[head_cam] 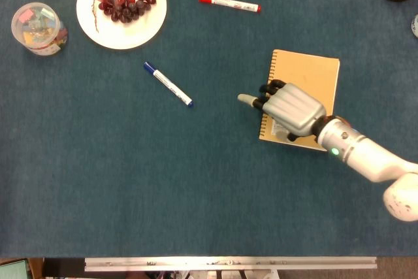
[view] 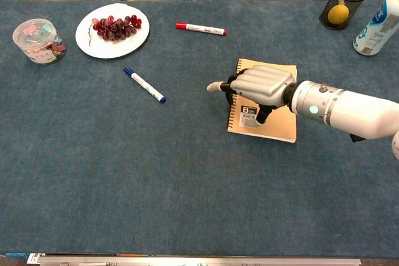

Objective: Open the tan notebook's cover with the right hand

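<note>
The tan spiral notebook (head_cam: 315, 73) (view: 275, 130) lies closed on the blue table, right of centre, with its spiral edge to the left. My right hand (head_cam: 294, 108) (view: 262, 84) lies palm down over its lower left part. The fingers curl over the spiral edge and the thumb presses on the cover beside the white label (view: 248, 114). One finger (head_cam: 247, 99) (view: 215, 85) sticks out straight to the left, past the notebook's edge. The hand hides much of the spiral edge. My left hand shows in neither view.
A blue marker (head_cam: 168, 84) lies left of the notebook and a red marker (head_cam: 228, 3) lies behind it. At the back left stand a white plate (head_cam: 130, 34) of grapes and a clear jar (head_cam: 38, 28). A mesh cup (view: 340, 4) and a bottle (view: 376, 26) stand back right.
</note>
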Action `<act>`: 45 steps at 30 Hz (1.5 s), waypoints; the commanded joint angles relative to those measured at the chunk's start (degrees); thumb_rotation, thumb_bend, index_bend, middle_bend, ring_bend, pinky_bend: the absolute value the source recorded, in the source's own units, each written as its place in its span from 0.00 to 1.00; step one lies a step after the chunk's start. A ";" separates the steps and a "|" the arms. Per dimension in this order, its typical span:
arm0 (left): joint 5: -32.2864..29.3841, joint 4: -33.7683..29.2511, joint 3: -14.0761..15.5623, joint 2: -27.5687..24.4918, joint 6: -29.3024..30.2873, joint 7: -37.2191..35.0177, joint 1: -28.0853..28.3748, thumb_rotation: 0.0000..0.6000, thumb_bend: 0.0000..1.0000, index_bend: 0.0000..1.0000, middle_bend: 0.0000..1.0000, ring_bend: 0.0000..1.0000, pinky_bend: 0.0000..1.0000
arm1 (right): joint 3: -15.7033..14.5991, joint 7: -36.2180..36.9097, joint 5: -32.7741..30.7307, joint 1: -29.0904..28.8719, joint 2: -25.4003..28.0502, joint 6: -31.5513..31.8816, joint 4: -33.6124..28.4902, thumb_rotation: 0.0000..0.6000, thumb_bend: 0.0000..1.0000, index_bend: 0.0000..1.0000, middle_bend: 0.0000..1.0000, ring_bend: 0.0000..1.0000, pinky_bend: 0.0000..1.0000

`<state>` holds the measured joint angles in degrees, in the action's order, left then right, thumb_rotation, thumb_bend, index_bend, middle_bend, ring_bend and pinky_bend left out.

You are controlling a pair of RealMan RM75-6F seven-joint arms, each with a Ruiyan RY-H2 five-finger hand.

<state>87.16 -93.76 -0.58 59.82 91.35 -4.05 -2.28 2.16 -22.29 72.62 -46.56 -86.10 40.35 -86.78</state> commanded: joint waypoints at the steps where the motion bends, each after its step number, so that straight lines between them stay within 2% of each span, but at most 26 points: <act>1: 0.23 -0.22 0.12 -0.05 -0.40 0.08 0.24 1.00 0.41 0.25 0.14 0.18 0.11 | -0.21 2.80 4.01 2.01 1.17 5.06 -1.50 1.00 0.21 0.11 0.28 0.14 0.18; 3: 0.43 -0.33 0.14 -0.06 -0.27 0.16 0.22 1.00 0.41 0.25 0.14 0.18 0.11 | -1.06 5.69 8.69 3.35 2.16 8.89 -1.28 1.00 0.21 0.18 0.26 0.14 0.18; 8: -0.10 -0.31 0.19 -0.04 -0.58 0.34 0.08 1.00 0.41 0.25 0.14 0.18 0.11 | -6.21 11.59 20.02 6.24 5.69 16.40 2.97 1.00 0.20 0.36 0.30 0.14 0.18; 13: 0.54 -0.81 0.40 -0.01 -0.54 0.85 0.12 1.00 0.41 0.25 0.14 0.18 0.11 | -9.38 14.94 26.43 8.89 5.70 22.96 10.80 1.00 0.19 0.42 0.32 0.14 0.18; 19: 1.00 -1.53 0.78 -0.35 -0.28 0.65 -0.19 1.00 0.41 0.25 0.14 0.18 0.11 | -10.65 17.83 28.72 10.84 3.09 26.13 19.44 1.00 0.18 0.42 0.32 0.14 0.18; 27: 1.52 -2.14 1.06 -0.71 -0.32 0.71 -0.24 1.00 0.41 0.25 0.14 0.18 0.11 | -12.00 19.94 30.99 12.37 -1.43 28.01 27.95 1.00 0.18 0.42 0.32 0.14 0.18; 38: 1.54 -2.58 1.41 -1.51 -0.95 -0.30 -0.23 1.00 0.41 0.25 0.14 0.18 0.11 | -13.01 21.75 32.19 14.01 -4.70 29.71 34.61 1.00 0.18 0.42 0.32 0.14 0.18; 45: 1.83 -2.91 1.55 -1.75 -1.64 -0.27 0.17 1.00 0.41 0.25 0.14 0.18 0.11 | -12.32 21.72 31.98 15.03 -7.62 31.21 38.35 1.00 0.17 0.42 0.32 0.14 0.18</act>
<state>88.99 -96.68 0.97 58.06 89.71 -4.33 -2.12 -10.37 -0.60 104.62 -31.77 -93.19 71.17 -49.00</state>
